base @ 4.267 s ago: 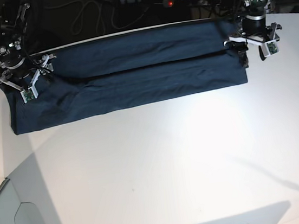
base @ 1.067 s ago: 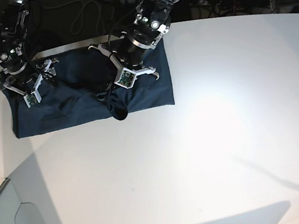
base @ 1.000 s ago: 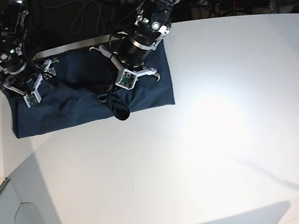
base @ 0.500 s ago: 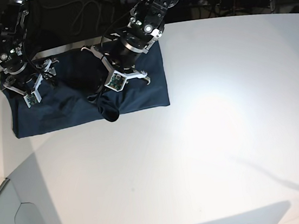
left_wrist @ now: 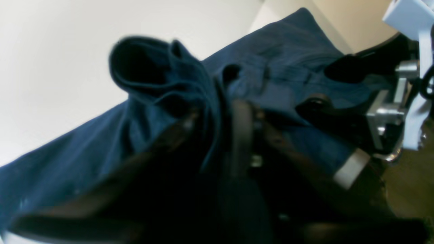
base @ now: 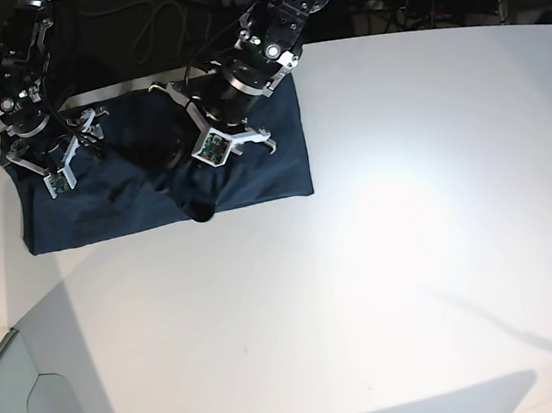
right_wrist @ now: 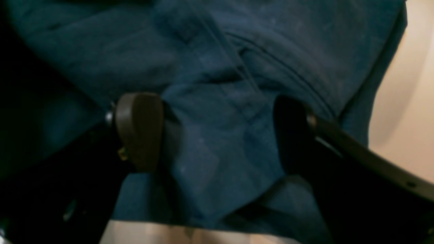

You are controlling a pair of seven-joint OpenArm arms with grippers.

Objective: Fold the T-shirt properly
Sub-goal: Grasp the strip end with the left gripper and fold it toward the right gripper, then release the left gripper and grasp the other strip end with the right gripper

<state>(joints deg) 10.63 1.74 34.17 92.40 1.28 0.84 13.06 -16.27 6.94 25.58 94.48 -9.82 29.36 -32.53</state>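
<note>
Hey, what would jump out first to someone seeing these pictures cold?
The dark navy T-shirt, lying folded at the far left of the white table. The left claw is over its middle, where a bunched roll of cloth pokes past the front edge. The right claw sits open over the shirt's left end.

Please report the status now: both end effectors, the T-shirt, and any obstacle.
Right end effector open, over the T-shirt. Left end effector over the shirt's middle, state unclear. No obstacle seen.
</note>
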